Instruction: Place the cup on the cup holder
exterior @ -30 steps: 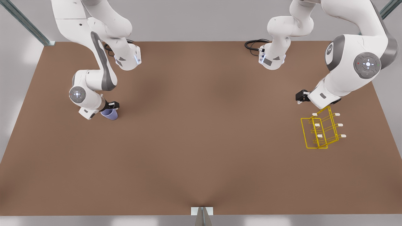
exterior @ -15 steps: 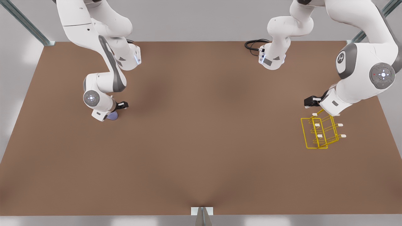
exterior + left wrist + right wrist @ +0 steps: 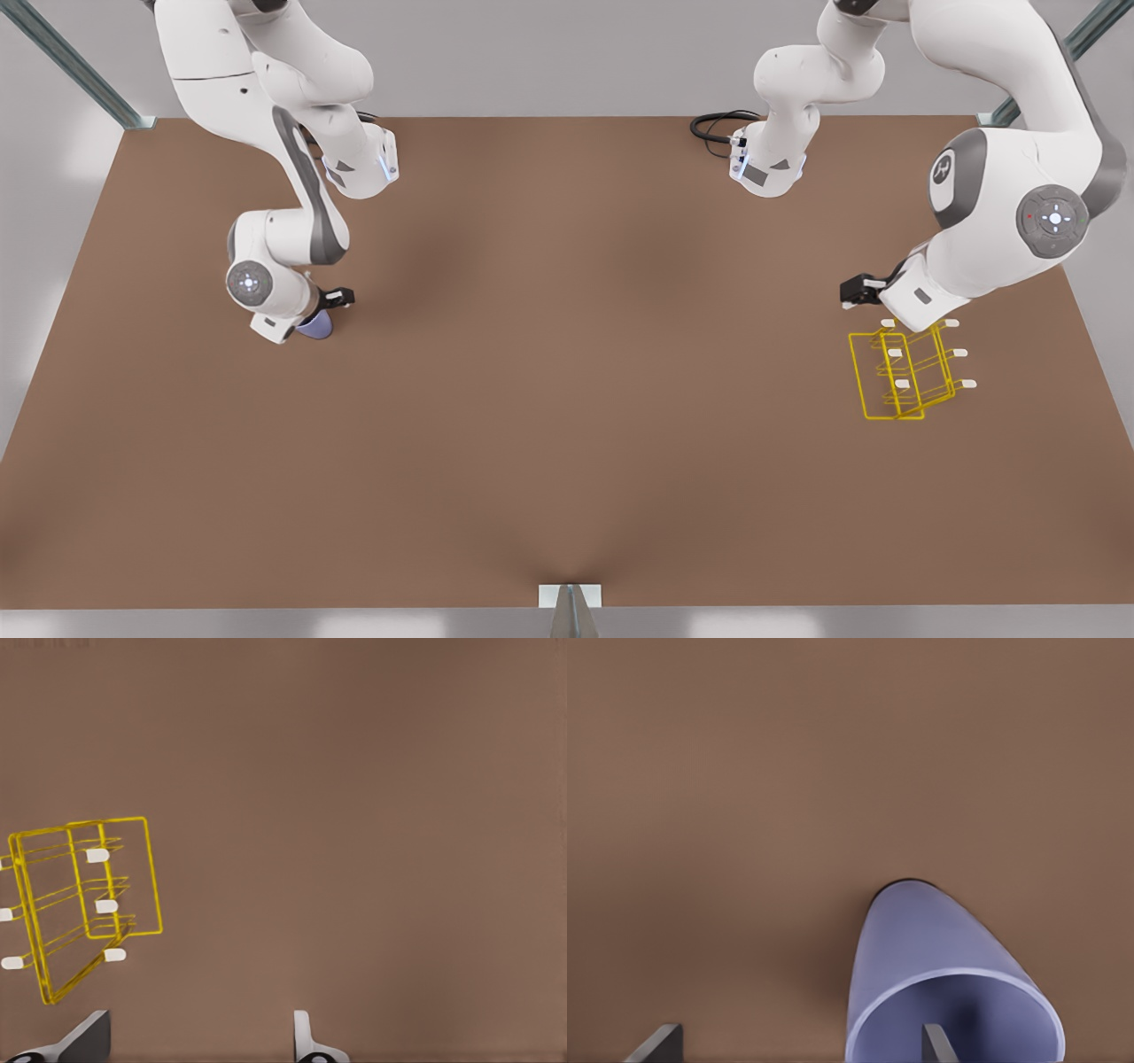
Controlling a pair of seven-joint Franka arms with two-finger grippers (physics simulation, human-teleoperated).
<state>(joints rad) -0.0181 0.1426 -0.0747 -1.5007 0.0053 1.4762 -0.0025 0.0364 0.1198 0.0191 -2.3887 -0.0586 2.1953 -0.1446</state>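
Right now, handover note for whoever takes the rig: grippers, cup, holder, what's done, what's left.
Right gripper: at the front view's left, down at the cup, fingers open, one finger inside the cup's mouth, the other outside its wall. No grip yet.
Left gripper: at the front view's right, open, hovering by the far end of the cup holder, holding nothing.
Cup: on the table, far across it from the holder.
Cup holder: on the table, pegs bare.
Done: right gripper placed around the cup's rim.
Left: close on the rim, lift, carry across, set the cup on a peg.
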